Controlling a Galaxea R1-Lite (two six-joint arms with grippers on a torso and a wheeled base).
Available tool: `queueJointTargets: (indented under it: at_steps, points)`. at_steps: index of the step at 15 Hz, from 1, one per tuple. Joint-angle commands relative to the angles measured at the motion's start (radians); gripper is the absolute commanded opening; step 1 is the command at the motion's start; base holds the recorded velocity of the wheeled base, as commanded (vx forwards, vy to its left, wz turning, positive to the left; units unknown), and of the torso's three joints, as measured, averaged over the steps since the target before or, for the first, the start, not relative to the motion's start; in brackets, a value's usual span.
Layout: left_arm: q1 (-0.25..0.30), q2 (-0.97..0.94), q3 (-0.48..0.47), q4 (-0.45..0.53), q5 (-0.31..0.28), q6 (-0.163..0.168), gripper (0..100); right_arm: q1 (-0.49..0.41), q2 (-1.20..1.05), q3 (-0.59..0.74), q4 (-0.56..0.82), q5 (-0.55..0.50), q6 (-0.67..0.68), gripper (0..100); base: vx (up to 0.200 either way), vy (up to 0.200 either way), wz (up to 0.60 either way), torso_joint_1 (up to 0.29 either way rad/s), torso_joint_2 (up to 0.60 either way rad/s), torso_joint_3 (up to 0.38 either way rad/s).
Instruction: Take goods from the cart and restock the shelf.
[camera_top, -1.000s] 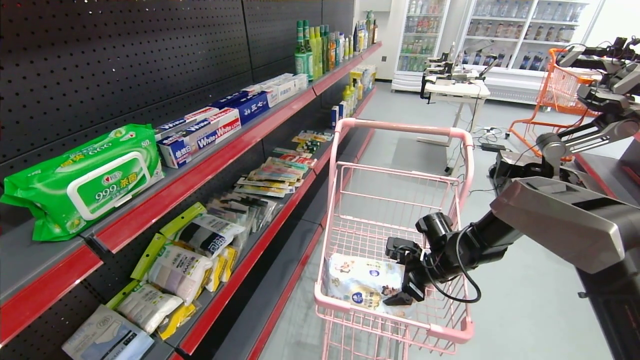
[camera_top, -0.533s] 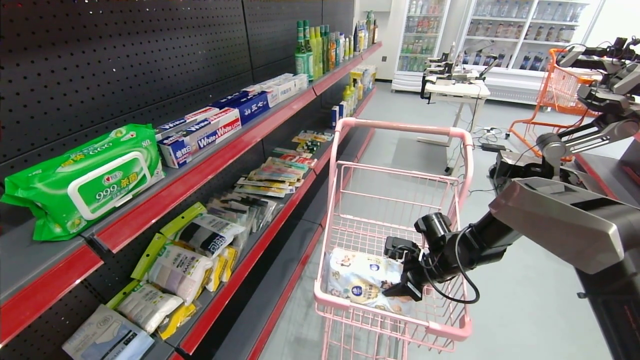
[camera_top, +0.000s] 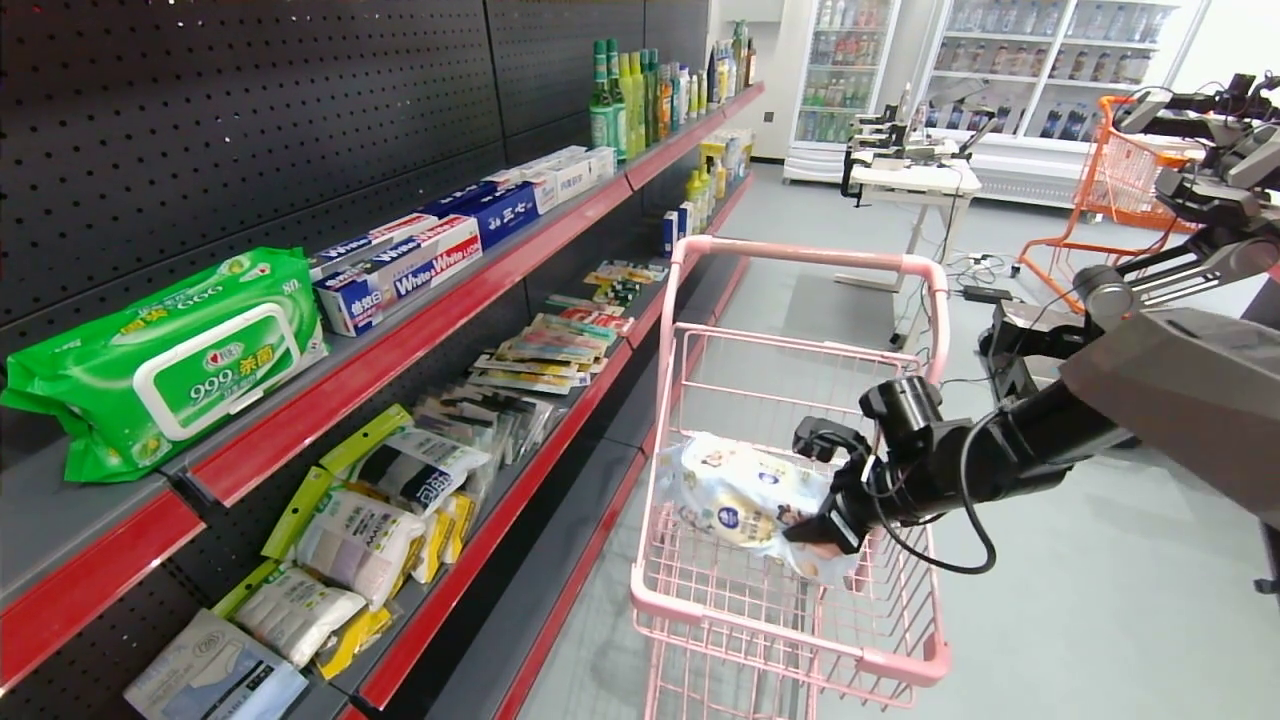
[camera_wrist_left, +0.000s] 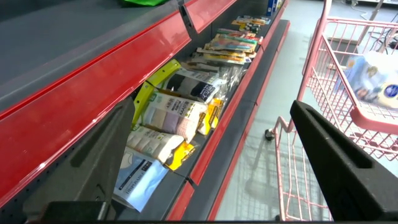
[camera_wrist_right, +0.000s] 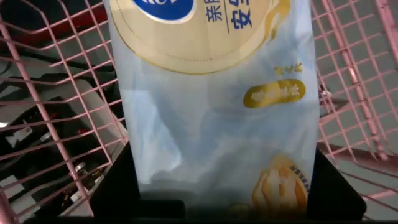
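Supermarket aisle, pink cart (camera_top: 800, 252) dead ahead: right gripper (camera_top: 815, 535) is clamped tight on the pale packet (camera_top: 735, 485), which hangs inside the basket. Best to clear the rim first, then swing toward the shelf (camera_top: 400, 340) at nine o'clock.

- Cart (camera_top: 803, 255): pink-coated metal wire, smooth, slightly glossy.
- White pack (camera_top: 745, 490), at five o'clock: soft, crinkled, shiny plastic film.
- Shelf (camera_top: 400, 340): matt grey metal deck, glossy red lip.
- Green wipes pack (camera_top: 170, 360), at nine o'clock: glossy plastic wrap.
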Motion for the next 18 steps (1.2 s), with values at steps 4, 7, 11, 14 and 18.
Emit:
queueJointTargets:
  at_steps: [4, 7, 11, 14, 18]
  points:
    - [0.0, 0.001, 0.0, 0.0, 0.0, 0.001, 100, -0.1, -0.45, 0.197, 0.001, -0.255, 0.131, 0, 0.0, 0.0, 0.0, 0.0, 0.0, 0.0]
    - [0.0, 0.001, 0.0, 0.0, 0.0, 0.001, 100, -0.123, -0.781, 0.354, 0.001, -0.362, 0.237, 0, 0.0, 0.0, 0.0, 0.0, 0.0, 0.0]
    - [0.0, 0.001, 0.0, 0.0, 0.0, -0.001, 100, -0.243, -1.267, 0.607, 0.001, -0.411, 0.264, 0, 0.0, 0.0, 0.0, 0.0, 0.0, 0.0]
    - [0.0, 0.001, 0.0, 0.0, 0.0, 0.001, 100, -0.267, -1.551, 0.754, 0.001, -0.417, 0.381, 0, 0.0, 0.0, 0.0, 0.0, 0.0, 0.0]
    - [0.0, 0.001, 0.0, 0.0, 0.0, 0.001, 100, -0.286, -1.708, 0.869, 0.002, -0.413, 0.418, 0, 0.0, 0.0, 0.0, 0.0, 0.0, 0.0]
